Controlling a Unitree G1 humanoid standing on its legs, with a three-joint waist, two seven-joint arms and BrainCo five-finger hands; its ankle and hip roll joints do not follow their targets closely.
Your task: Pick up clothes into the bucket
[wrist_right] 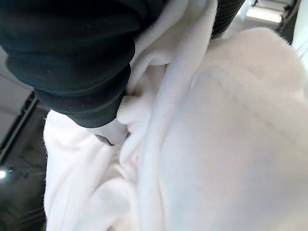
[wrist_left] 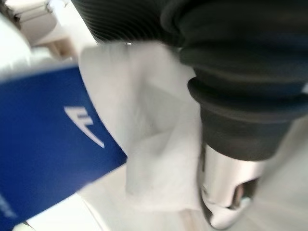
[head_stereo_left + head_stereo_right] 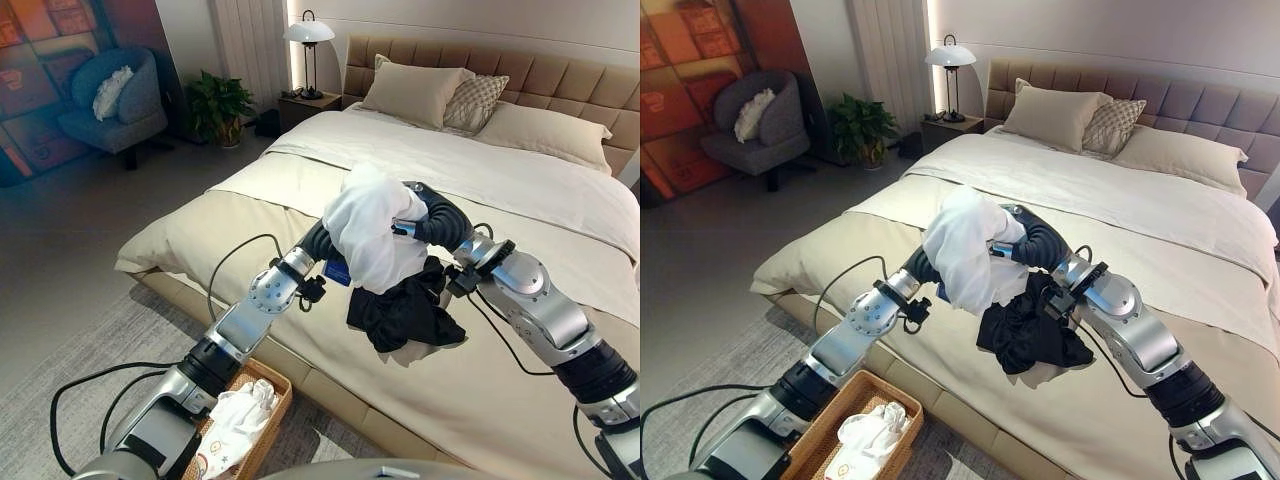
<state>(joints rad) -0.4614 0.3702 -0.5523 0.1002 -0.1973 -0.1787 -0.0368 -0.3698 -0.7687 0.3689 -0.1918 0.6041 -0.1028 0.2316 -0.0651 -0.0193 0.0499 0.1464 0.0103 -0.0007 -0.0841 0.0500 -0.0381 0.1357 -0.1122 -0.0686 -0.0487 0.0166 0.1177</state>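
Both hands are meeting above the near edge of the bed (image 3: 520,190), and between them a white garment (image 3: 365,235) is bunching up, lifted clear of the covers, while a black garment (image 3: 405,310) is lying on the bed beneath it. The left hand (image 2: 226,192) is lying against white cloth in its wrist view, and the right hand (image 1: 113,137) is sitting buried in the folds in its own; the fingers of both are hidden in the fabric, so I cannot tell how far they are closed or what exactly each one is holding. The main risk, as I judge it, is that the black garment is trailing loosely and could slip off during the carry, since nothing visible shows it being gripped directly. The main risk, as I judge it, is the path: the wicker basket (image 3: 275,385) is standing on the floor just beside the near edge of the bed, below the left arm, already holding a pale garment (image 3: 235,420), so the bundle is needing to travel down and toward the robot's left. Hanging cloth could catch on the edge of the bed or drape over the basket's rim rather than dropping inside.
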